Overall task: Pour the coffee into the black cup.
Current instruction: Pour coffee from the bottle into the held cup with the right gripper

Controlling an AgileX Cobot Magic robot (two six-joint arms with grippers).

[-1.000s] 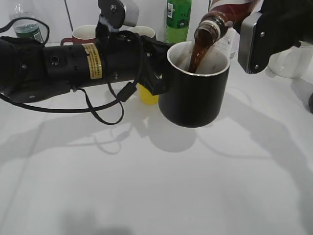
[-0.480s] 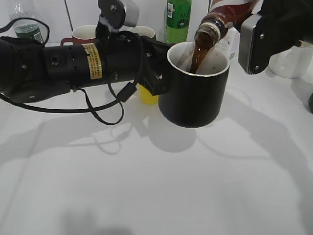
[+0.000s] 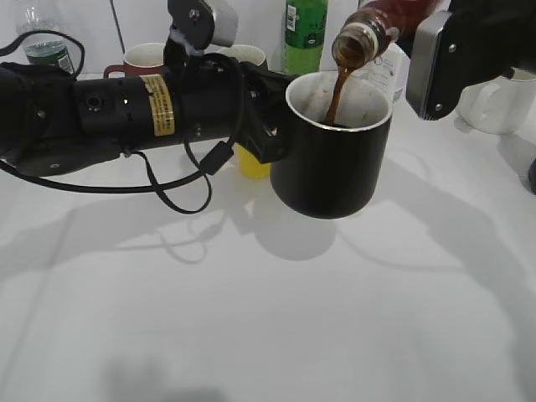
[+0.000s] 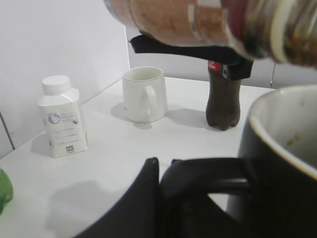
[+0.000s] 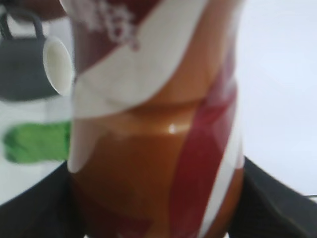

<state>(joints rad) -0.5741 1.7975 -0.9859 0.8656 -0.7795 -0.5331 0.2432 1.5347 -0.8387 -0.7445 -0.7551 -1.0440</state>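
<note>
The black cup is held above the table by my left gripper, which is shut on its handle. Its pale rim also shows in the left wrist view. My right gripper is shut on the coffee bottle, tilted mouth-down over the cup. A thin brown stream runs from the bottle's mouth into the cup. The bottle fills the right wrist view and crosses the top of the left wrist view.
A green bottle, a maroon mug, another mug and a yellow object stand behind the left arm. A white mug, a white carton and a dark cola bottle stand at the right.
The bottle has tipped back a little and its mouth is higher above the cup. The stream has thinned. The cup and left arm have not moved.
</note>
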